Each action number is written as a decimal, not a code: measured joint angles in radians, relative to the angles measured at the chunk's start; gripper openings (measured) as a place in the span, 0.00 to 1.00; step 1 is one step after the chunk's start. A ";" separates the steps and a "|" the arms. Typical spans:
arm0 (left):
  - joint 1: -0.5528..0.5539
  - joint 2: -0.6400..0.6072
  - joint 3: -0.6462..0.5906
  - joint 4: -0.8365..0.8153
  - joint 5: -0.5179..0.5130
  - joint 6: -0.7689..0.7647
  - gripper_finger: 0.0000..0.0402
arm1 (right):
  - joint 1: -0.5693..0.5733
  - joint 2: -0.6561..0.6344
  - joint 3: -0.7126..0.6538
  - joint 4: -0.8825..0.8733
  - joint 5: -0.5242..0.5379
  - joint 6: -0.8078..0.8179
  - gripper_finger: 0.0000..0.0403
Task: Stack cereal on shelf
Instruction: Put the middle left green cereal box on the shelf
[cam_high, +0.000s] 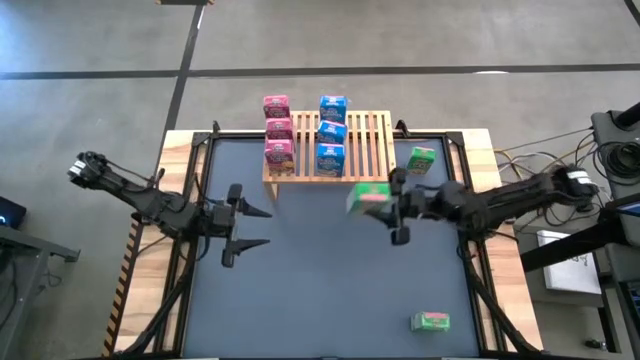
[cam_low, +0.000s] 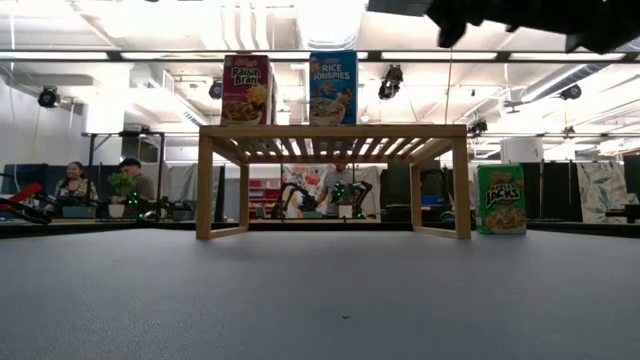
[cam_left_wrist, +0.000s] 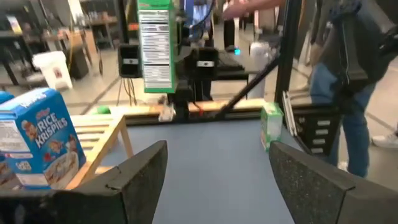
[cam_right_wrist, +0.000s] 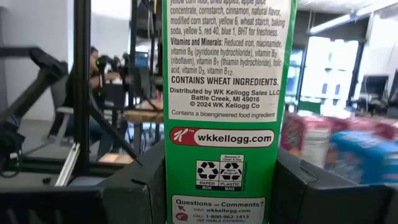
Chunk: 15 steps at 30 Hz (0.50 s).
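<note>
Green box (cam_high: 368, 198) is gripped by the right hand (cam_high: 385, 207), just off the shelf (cam_high: 365, 140) beside its free slats; left hand (cam_high: 250, 225) is held wide.

Dark table (cam_high: 330, 290) bears shelf (cam_high: 362, 150) and two green boxes (cam_high: 430, 321).

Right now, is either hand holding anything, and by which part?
The right hand holds a green cereal box above the table, its fingers clamped on the box's two opposite faces near one end. The left hand is open and holds nothing.
</note>
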 joint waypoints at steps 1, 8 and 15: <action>0.000 -0.005 -0.024 0.040 0.001 0.011 0.66 | -0.032 -0.037 -0.017 -0.010 -0.021 0.006 0.44; 0.000 -0.025 -0.130 0.216 0.002 0.081 0.66 | -0.266 -0.186 -0.050 -0.136 -0.053 0.041 0.44; 0.001 -0.037 -0.193 0.291 0.002 0.142 0.66 | -0.513 -0.182 -0.050 -0.188 -0.217 0.082 0.44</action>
